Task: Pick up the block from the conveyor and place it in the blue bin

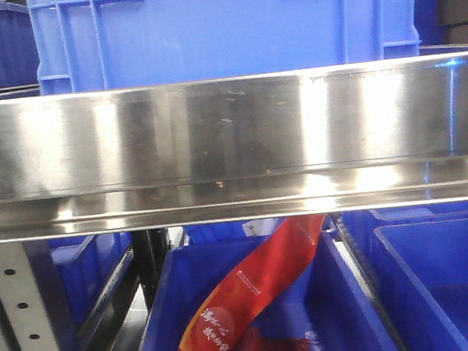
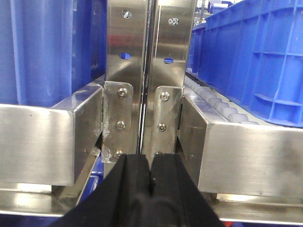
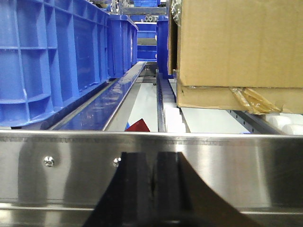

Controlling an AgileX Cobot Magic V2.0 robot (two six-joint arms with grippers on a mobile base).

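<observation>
The block and the conveyor are out of view in all three views. My left gripper [image 2: 150, 160] is shut with nothing between its black fingers, and it sits right in front of two steel upright posts [image 2: 147, 71] of a rack. My right gripper [image 3: 155, 157] is also shut and empty, close in front of a brushed steel rail [image 3: 151, 156]. In the front view a blue bin [image 1: 228, 27] stands on a steel shelf rail [image 1: 231, 142]. Below it, an open blue bin [image 1: 355, 313] holds a red packet [image 1: 246, 303].
Blue crates stand on both sides of the left gripper's posts [image 2: 47, 47], with white rollers [image 2: 222, 111] under the right-hand crate [image 2: 255, 56]. In the right wrist view, a stack of cardboard boxes [image 3: 236, 42] rests on roller tracks at right and blue crates [image 3: 47, 61] at left.
</observation>
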